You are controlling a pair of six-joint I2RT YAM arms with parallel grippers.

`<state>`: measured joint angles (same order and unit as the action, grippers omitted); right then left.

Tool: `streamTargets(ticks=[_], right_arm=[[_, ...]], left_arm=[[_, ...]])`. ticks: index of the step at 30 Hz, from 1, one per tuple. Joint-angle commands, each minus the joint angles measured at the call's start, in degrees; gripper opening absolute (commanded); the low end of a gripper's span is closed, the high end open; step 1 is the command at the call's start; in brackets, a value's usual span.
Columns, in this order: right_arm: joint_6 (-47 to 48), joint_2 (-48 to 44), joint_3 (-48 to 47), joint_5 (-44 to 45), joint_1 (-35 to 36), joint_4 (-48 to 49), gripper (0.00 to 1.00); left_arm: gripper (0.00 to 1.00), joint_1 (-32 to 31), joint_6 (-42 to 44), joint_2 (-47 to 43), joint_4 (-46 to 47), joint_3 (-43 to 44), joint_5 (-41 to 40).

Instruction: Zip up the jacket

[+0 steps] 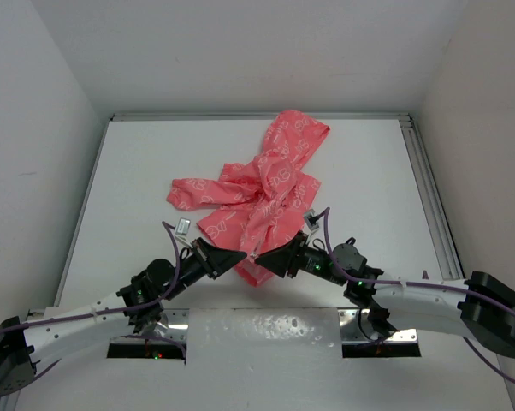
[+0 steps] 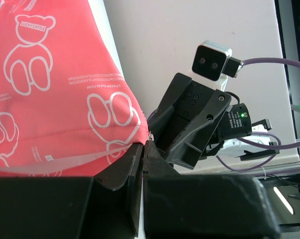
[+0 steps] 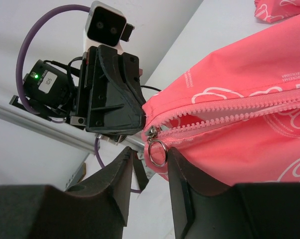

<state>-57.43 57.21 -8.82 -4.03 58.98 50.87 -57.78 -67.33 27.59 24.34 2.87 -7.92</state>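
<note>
The coral-pink jacket (image 1: 270,184) lies crumpled on the white table, hood at the far end and a sleeve out to the left. Its zipper (image 3: 229,112) is open, with the slider and metal pull ring (image 3: 158,152) at the bottom hem. My left gripper (image 1: 239,257) is shut on the hem corner (image 2: 125,124) beside the slider; it also shows in the right wrist view (image 3: 115,99). My right gripper (image 3: 150,152) is open, its fingertips on either side of the ring, just in front of the left one (image 1: 262,257).
The small silver box-like object (image 1: 182,227) left of the jacket is my left wrist camera. An aluminium rail (image 1: 433,201) runs along the table's right edge. White walls close in the left, back and right sides.
</note>
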Motion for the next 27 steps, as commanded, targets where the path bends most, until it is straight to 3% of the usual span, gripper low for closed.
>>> streamTargets(ticks=[1,9,27], right_arm=[[0.7,-1.0,-1.4,-0.2,0.1,2.5,0.34],[0.1,-1.3,-0.6,-0.2,0.1,3.7,0.28],[0.5,-2.3,-1.0,0.4,0.1,-0.2,0.30]], left_arm=[[0.00,-0.1,-0.2,0.6,2.3,-13.8,0.2],[0.00,-0.1,-0.1,0.5,1.9,-13.9,0.2],[0.00,-0.1,0.1,0.4,1.7,-13.6,0.1]])
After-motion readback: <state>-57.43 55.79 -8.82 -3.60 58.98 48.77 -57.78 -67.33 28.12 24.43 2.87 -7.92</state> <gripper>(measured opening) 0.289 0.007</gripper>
